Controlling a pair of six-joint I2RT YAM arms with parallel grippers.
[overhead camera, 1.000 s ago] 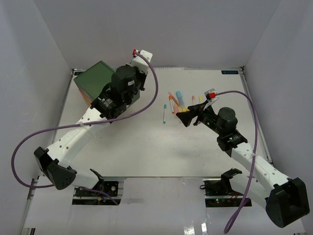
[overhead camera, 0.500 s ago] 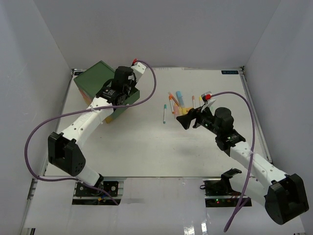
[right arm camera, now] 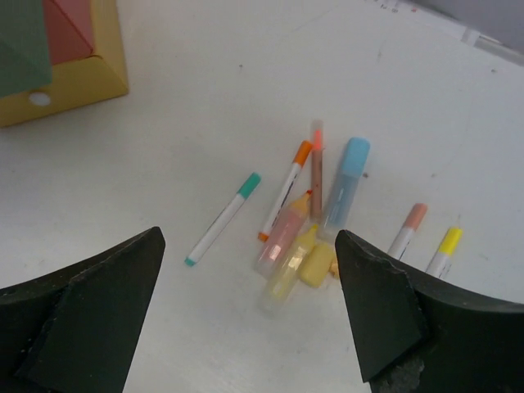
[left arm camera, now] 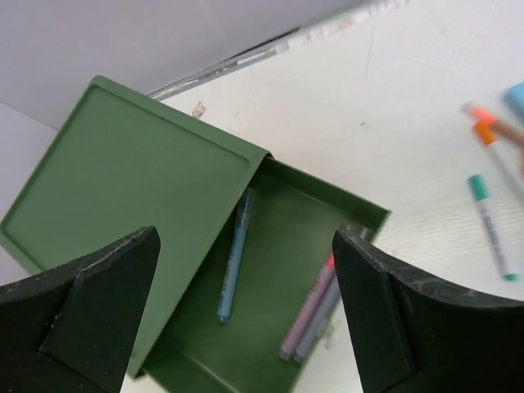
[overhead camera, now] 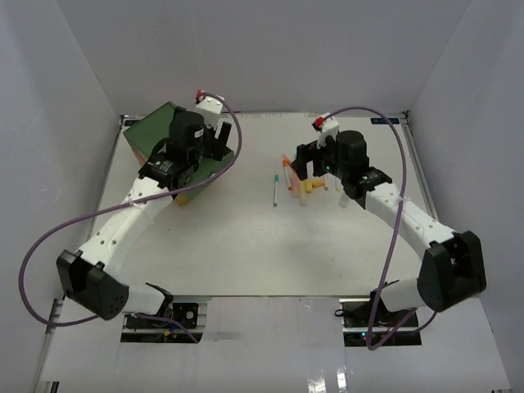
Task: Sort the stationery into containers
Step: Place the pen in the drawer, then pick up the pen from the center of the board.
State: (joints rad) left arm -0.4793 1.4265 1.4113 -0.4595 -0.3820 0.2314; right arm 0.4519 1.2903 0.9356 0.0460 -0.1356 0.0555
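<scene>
Blue label (overhead camera: 383, 121) unreadably small, green drawer (left arm camera: 282, 237) open, pens (left arm camera: 233, 255) inside

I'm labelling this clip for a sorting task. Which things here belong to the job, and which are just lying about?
Job:
- loose pens and markers
- chest
- its green drawer, open, holding a blue pen and two markers

Not the job:
- purple cables
- table

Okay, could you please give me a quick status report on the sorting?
Left end effector open over green drawer, pens inside. Right end effector open over loose pens on table. Nothing in the way.
</scene>
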